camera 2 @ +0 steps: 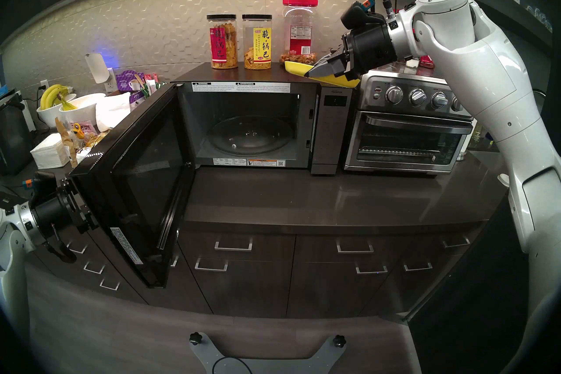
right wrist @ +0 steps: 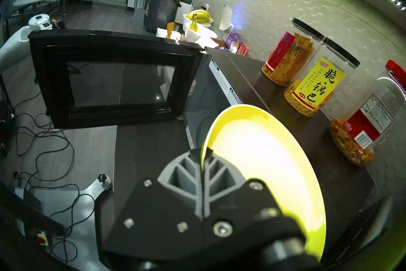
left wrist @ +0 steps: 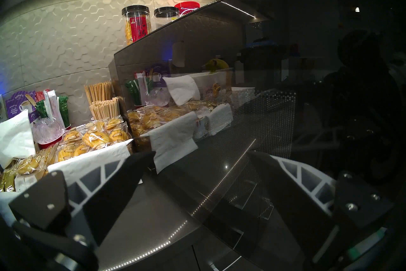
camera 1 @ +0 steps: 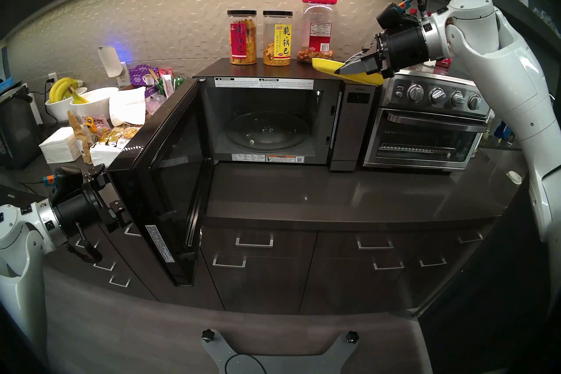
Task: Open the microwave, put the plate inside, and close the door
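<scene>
The microwave stands on the counter with its cavity and glass turntable exposed. Its black glass door is swung far out to the left. My left gripper sits open against the door's outer face near the free edge. In the head views its fingers are hidden behind the door. My right gripper is shut on the rim of the yellow plate, held tilted above the microwave's top right corner. The right wrist view shows the plate pinched between the fingers.
Three snack jars stand on the microwave's top, close behind the plate. A steel toaster oven sits just right of the microwave. Left of the door are bowls of bananas, napkins and wrapped snacks. Drawers run under the counter.
</scene>
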